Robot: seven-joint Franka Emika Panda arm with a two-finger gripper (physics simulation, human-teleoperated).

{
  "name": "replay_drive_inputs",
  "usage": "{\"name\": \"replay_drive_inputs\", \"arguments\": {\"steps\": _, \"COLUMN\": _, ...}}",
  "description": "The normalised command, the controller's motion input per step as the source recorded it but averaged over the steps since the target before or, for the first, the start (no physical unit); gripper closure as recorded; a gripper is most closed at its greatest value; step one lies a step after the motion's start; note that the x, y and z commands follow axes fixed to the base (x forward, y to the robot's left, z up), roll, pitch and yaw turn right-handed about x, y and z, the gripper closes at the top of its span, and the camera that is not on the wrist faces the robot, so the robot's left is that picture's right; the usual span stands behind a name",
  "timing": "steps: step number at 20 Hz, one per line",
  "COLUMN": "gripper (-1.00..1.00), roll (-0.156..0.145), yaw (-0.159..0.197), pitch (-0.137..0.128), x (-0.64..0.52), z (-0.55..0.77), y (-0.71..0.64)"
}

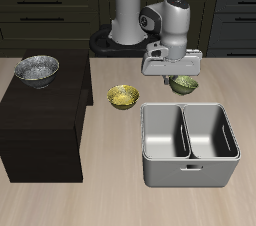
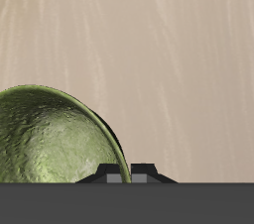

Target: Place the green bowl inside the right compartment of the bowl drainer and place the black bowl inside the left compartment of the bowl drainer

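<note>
Arm reaches forward from its base, upper links upright, forearm bent downward, wrist pointing straight down over the surface (image 1: pixel 110 205). Claw (image 1: pixel 176 75) hangs low, fingertips at the rim of the green bowl (image 1: pixel 183 84), which hangs tilted right behind the bowl drainer's (image 1: pixel 188 173) back rim, partly hidden by the claw body in the exterior view. In the wrist view the green bowl (image 2: pixel 55 139) fills one side, mottled olive interior facing the camera, rim curving close to the dark claw housing; two small grey fingertip pads show close together, so the claw is clenched on the rim. Contact with the bowl visible. Bowl drainer stands near the surface's front edge, both compartments holding nothing, middle wall slotted, handle slot on its front face. Black bowl (image 1: pixel 36 69) rests upright on top of a dark cabinet block (image 1: pixel 40 130), well apart from the drainer. Yellow bowl (image 1: pixel 123 96) on the surface between the block and the green bowl, near the drainer's back corner.
</note>
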Motion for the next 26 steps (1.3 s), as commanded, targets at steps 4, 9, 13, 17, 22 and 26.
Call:
{"name": "replay_drive_inputs", "arguments": {"steps": 4, "gripper": 1.0, "roll": 0.007, "yaw": -0.019, "pitch": -0.014, "x": 0.03, "z": 0.31, "y": -0.05}}
{"name": "replay_drive_inputs", "arguments": {"steps": 9, "gripper": 1.0, "roll": 0.013, "yaw": -0.013, "pitch": -0.037, "x": 0.01, "z": 0.43, "y": -0.03}}
{"name": "replay_drive_inputs", "arguments": {"steps": 13, "gripper": 1.0, "roll": 0.004, "yaw": -0.02, "pitch": -0.028, "x": 0.0, "z": 0.42, "y": -0.06}}
{"name": "replay_drive_inputs", "arguments": {"steps": 17, "gripper": 1.0, "roll": 0.009, "yaw": -0.01, "pitch": -0.025, "x": -0.01, "z": 0.35, "y": -0.01}}
{"name": "replay_drive_inputs", "arguments": {"steps": 22, "gripper": 1.0, "roll": 0.014, "yaw": -0.009, "pitch": -0.073, "x": -0.1, "z": 0.58, "y": 0.08}}
{"name": "replay_drive_inputs", "arguments": {"steps": 26, "gripper": 1.0, "roll": 0.022, "yaw": -0.01, "pitch": -0.051, "x": -0.1, "z": 0.5, "y": 0.11}}
